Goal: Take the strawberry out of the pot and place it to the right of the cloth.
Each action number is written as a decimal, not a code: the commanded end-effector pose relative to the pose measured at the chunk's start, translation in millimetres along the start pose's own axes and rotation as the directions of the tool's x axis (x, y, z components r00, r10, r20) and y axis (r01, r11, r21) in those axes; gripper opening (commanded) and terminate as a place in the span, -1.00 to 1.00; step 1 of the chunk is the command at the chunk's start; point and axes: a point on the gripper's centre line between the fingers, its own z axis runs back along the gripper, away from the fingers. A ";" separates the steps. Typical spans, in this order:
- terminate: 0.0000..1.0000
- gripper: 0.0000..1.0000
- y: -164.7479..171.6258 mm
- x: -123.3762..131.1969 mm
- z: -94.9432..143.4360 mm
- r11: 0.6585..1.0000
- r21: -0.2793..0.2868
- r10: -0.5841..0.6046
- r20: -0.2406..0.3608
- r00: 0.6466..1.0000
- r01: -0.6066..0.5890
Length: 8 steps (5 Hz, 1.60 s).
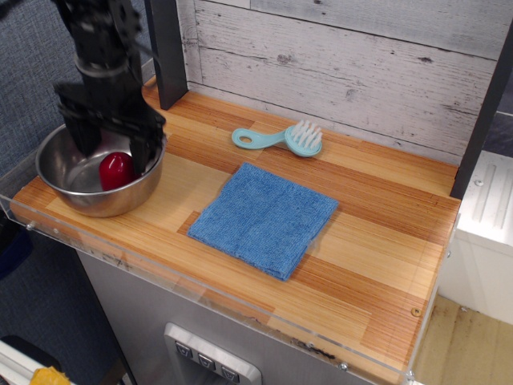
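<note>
1. The pot (60, 180) stands far to the left of the cloth (264, 217).
2. The strawberry (116, 169) lies inside the pot.
3. The gripper (114, 152) hangs over the pot, its fingers spread apart on both sides of the strawberry, grasping nothing.
4. A brush (282, 138) lies behind the cloth.

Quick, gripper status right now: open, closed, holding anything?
Gripper: open, holding nothing; fingers straddle the strawberry inside the pot.
</note>
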 end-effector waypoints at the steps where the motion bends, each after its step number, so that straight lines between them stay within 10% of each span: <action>1: -1.00 1.00 15.9 -6.1 -15.9 0.999 0.009 0.044 -0.038 0.998 -0.044; 2: -1.00 1.00 21.6 -7.9 -15.9 0.998 0.013 0.066 -0.034 0.997 -0.066; 3: -1.00 -1.00 24.1 -10.4 -13.2 0.996 0.013 0.084 -0.021 0.996 -0.084; 5: -1.00 -1.00 27.8 -9.2 -0.2 0.995 0.003 0.098 -0.003 0.995 -0.098; 8: -1.00 -1.00 44.1 19.6 99.8 0.985 -0.056 0.172 0.128 0.977 -0.166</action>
